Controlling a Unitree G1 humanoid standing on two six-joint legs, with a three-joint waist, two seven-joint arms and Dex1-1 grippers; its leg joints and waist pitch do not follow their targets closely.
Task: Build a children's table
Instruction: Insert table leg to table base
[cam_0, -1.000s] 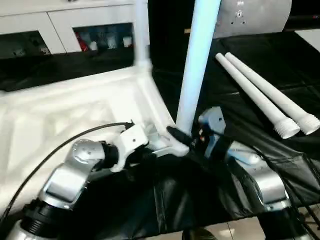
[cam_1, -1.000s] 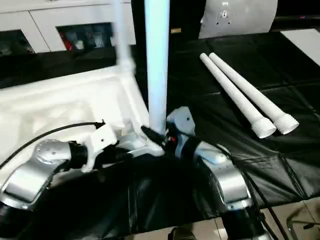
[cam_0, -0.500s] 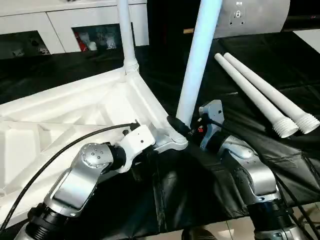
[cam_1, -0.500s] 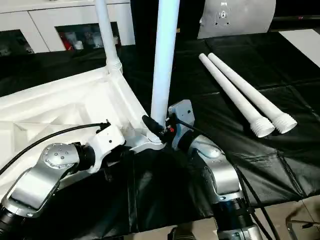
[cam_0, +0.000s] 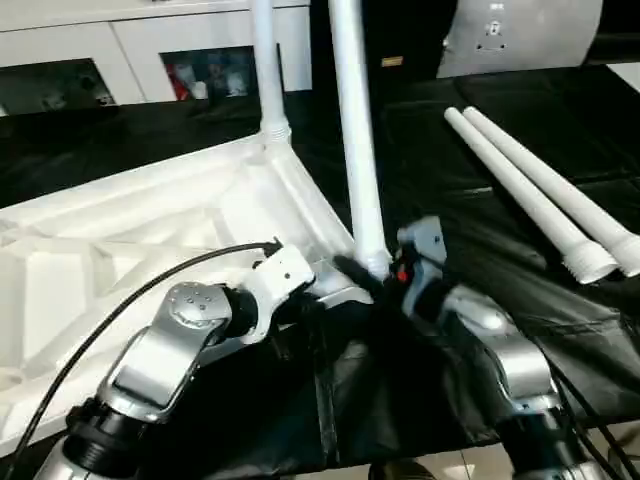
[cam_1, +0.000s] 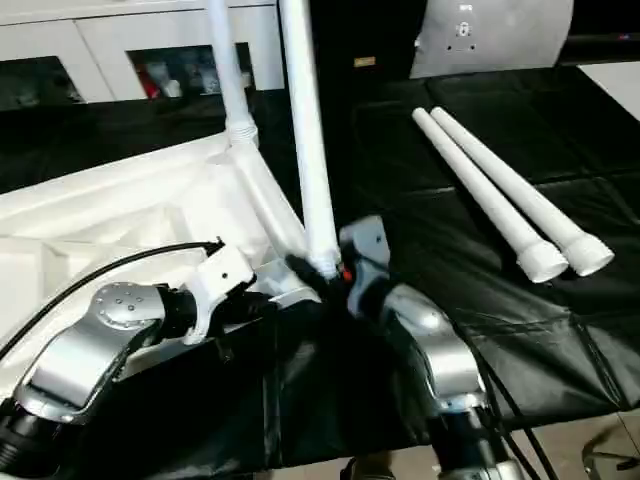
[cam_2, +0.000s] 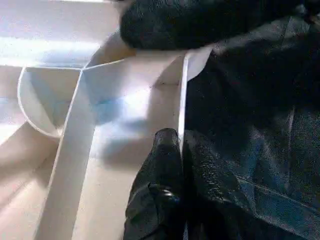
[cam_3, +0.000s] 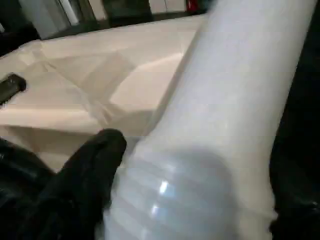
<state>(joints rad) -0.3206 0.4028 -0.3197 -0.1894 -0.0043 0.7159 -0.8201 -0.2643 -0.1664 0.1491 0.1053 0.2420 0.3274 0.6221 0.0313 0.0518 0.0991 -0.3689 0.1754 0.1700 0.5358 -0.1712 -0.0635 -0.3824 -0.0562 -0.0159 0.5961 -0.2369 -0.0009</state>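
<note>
So the upside-down tabletop (cam_0: 150, 240) lies on the black-covered worktop (cam_0: 480, 180), one leg (cam_0: 268, 70) already standing in the far corner. The second leg (cam_0: 355, 130) now stands nearly straight at the near corner socket, where half a second ago it leaned right. Left pincer (cam_2: 181, 155) is pinching the tabletop's rim. Right pincer (cam_0: 372, 280) sits at the leg's threaded base; can't tell if it's gripping. Two spare legs (cam_0: 540, 200) wait nearby.

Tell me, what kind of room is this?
Probably an indoor demo or test room furnished like a home: a white cabinet with glass doors along the back, a black cloth-covered work surface, and an upturned white plastic table top on it.
</note>
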